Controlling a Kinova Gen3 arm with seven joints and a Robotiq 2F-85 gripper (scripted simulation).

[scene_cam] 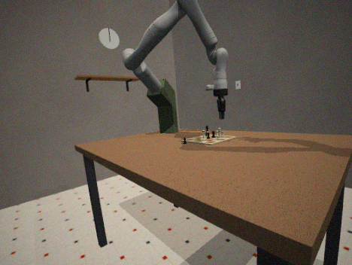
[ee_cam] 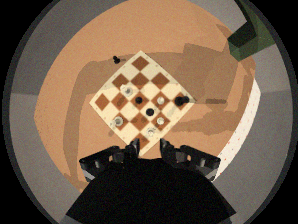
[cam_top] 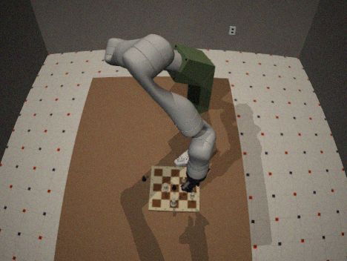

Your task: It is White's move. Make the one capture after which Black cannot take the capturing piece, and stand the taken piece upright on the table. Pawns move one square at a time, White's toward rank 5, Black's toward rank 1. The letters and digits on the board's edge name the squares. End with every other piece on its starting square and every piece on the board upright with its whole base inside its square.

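The chessboard [cam_top: 157, 179] [ee_cam: 131, 70] lies on the table. My gripper [cam_top: 184, 188] [scene_cam: 222, 117] [ee_cam: 149, 143] is partly open and empty, high above the board. White pieces stand upright at the near corner [ee_cam: 151, 131], beside it [ee_cam: 160, 121], at the left [ee_cam: 118, 121], at the upper left [ee_cam: 127, 91] and right of centre [ee_cam: 161, 101]. A black piece [ee_cam: 139, 100] stands near the centre, another black piece [ee_cam: 150, 112] beside it, and a tall black piece [ee_cam: 181, 101] at the right corner. A black pawn [cam_top: 144, 179] [scene_cam: 184, 141] [ee_cam: 116, 59] stands on the table outside the board.
The brown table [cam_top: 111, 148] [scene_cam: 226, 169] surrounds the board. The green pedestal [cam_top: 200, 70] [scene_cam: 167, 113] [ee_cam: 250, 42] carries the arm at the back. Arm shadows cross the table and board. The arm hides part of the board in the top view.
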